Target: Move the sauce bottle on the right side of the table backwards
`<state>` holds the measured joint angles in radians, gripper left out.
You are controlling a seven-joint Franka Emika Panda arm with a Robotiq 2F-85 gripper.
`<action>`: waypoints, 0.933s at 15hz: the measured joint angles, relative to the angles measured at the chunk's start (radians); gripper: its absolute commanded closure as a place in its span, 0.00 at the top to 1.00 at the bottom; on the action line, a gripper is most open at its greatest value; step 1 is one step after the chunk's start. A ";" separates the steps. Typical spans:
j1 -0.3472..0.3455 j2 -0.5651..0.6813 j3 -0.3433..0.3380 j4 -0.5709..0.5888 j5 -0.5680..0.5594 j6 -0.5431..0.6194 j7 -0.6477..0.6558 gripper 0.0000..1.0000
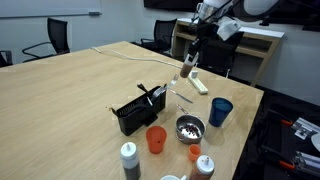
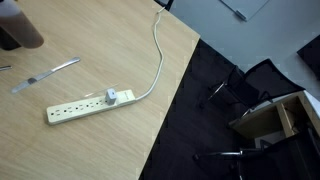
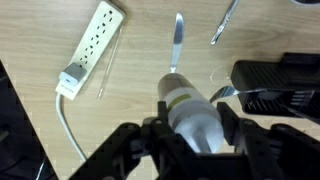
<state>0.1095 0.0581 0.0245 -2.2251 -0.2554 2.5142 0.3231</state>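
Note:
The sauce bottle (image 3: 192,112) is a slim pale white bottle with a thin green band. In the wrist view it fills the space between my gripper's (image 3: 192,135) two black fingers, which are shut on it. In an exterior view the bottle (image 1: 187,71) hangs under my gripper (image 1: 190,62), lifted well above the light-brown wooden table (image 1: 70,95), beyond the black caddy. The table also shows in the wrist view (image 3: 130,90).
A white power strip (image 2: 85,106) (image 3: 92,45) with its cable lies on the table near the edge. Cutlery (image 3: 175,40) lies below the bottle. A black caddy (image 1: 138,108), dark blue cup (image 1: 220,110), orange cup (image 1: 156,139), metal bowl (image 1: 189,127), grey bottle (image 1: 129,160) and orange bottle (image 1: 203,166) stand nearer the front.

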 measured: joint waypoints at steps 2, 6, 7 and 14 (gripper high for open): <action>0.010 0.005 0.006 0.046 -0.049 0.019 0.091 0.27; 0.031 0.063 0.022 0.118 -0.055 0.159 0.178 0.27; 0.038 0.089 0.023 0.137 -0.052 0.200 0.186 0.27; 0.052 0.360 0.059 0.321 0.169 0.338 -0.001 0.27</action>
<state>0.1611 0.4180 0.0839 -1.9038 -0.0869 2.8525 0.3221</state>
